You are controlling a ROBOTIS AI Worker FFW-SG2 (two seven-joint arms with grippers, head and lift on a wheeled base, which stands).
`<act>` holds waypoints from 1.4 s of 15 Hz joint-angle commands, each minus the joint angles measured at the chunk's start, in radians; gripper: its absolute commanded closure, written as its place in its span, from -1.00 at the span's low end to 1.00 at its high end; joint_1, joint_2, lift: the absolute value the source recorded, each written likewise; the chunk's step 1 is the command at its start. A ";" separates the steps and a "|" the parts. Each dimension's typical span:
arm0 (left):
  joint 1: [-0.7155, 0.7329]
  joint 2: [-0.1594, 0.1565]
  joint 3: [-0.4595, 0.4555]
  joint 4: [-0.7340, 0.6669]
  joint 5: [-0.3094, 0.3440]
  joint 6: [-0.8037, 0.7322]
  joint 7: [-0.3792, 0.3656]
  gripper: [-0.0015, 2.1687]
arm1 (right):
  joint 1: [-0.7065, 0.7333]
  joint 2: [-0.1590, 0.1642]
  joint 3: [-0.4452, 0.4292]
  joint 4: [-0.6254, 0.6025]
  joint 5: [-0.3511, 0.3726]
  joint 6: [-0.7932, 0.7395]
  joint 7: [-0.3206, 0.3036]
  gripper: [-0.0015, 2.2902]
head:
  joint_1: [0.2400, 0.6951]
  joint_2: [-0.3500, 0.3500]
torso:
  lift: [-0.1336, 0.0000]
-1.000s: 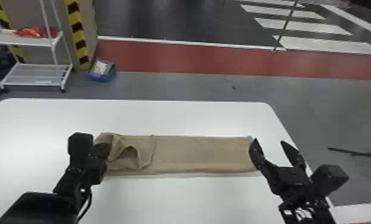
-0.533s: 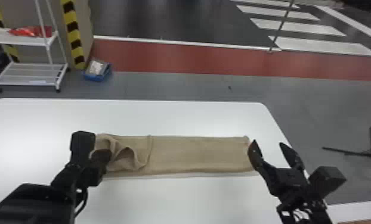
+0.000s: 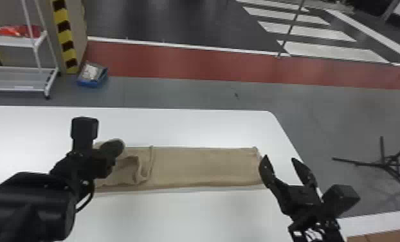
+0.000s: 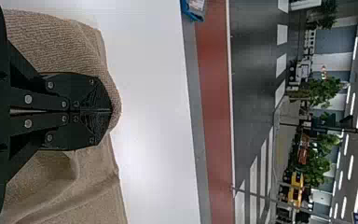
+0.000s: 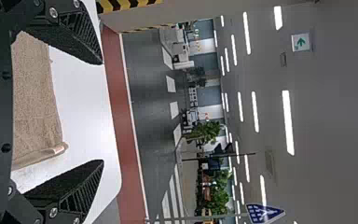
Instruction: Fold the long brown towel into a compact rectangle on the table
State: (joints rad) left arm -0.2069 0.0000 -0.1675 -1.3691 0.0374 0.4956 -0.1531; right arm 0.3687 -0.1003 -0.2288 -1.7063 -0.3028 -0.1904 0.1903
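Towel (image 3: 205,165), long and brown, lies crosswise on the white counter (image 3: 209,215), its right stretch flat and its left end turned over in a loose, rumpled flap. That flap's edge runs across the strip from the far side to the near side, and a fold gapes beside it. At the left end is the left gripper (image 3: 114,148), its jaws pressed together and pinching the cloth; in the left wrist view the fabric bulges out past the tips and slopes away in creases. By the right end is the right gripper (image 3: 279,157), jaws spread with nothing between them; whether one touches the cloth, I cannot tell. In the right wrist view the towel's end shows a rolled, layered edge. Past the counter, a blue container (image 3: 92,75) sits on the floor (image 3: 183,93) near a white rack (image 3: 19,88), and black stand legs (image 3: 382,164) splay off to the right.
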 commanded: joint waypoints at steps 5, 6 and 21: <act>-0.068 -0.003 -0.032 0.104 0.210 -0.079 -0.002 0.56 | -0.010 -0.001 0.000 0.027 -0.006 -0.007 0.006 -0.88 | 1.00 -0.80 | 0.15; -0.078 -0.003 -0.030 0.125 0.237 -0.091 -0.002 0.45 | -0.019 -0.003 0.000 0.037 -0.006 -0.004 0.008 -0.88 | 1.00 -0.81 | 0.15; -0.062 -0.003 -0.175 0.068 0.378 -0.162 0.145 0.36 | -0.074 0.001 0.039 0.099 0.001 -0.007 0.008 -0.88 | 1.00 -0.89 | 0.15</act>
State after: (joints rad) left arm -0.2673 0.0000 -0.3407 -1.3065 0.3678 0.3933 -0.0083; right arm 0.2947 -0.0997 -0.1888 -1.6141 -0.3001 -0.1942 0.1984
